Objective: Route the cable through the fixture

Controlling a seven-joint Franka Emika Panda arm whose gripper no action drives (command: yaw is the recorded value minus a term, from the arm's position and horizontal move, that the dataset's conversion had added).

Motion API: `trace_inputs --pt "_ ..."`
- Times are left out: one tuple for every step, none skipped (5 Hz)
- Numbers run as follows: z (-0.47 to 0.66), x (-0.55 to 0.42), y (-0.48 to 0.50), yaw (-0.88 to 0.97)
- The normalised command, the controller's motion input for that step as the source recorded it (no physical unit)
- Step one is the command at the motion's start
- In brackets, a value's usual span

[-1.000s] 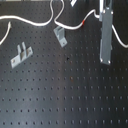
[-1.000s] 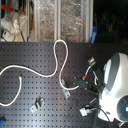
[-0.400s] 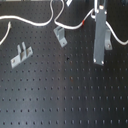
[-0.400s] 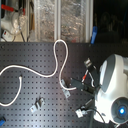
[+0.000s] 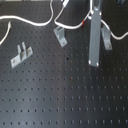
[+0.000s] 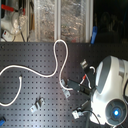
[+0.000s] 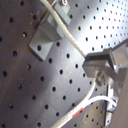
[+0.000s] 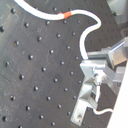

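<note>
The white cable runs along the far side of the black pegboard in the first exterior view, with its red tape band just beside my gripper. My gripper is shut on the cable. In the first wrist view the cable passes over a grey fixture and into the gripper; the red band lies beyond. In the second wrist view the cable curves from the red band into the gripper. In the second exterior view the cable loops across the board.
In the first exterior view, grey fixtures stand on the pegboard: one at the view's left, one in the middle, one right of the gripper. The white arm fills the second exterior view's right. Clutter lines the far edge.
My gripper has moved toward the first exterior view's left with the cable, but the red band is no closer to the middle fixture. The fixtures have not moved.
</note>
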Motion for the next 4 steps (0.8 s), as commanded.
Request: trace_inputs --pt "0.08 -0.121 0.157 -0.32" --pt "0.00 0.004 0.023 0.00" --pt "0.13 -0.070 0.133 -0.19" --pt "0.11 -0.105 0.091 -0.26"
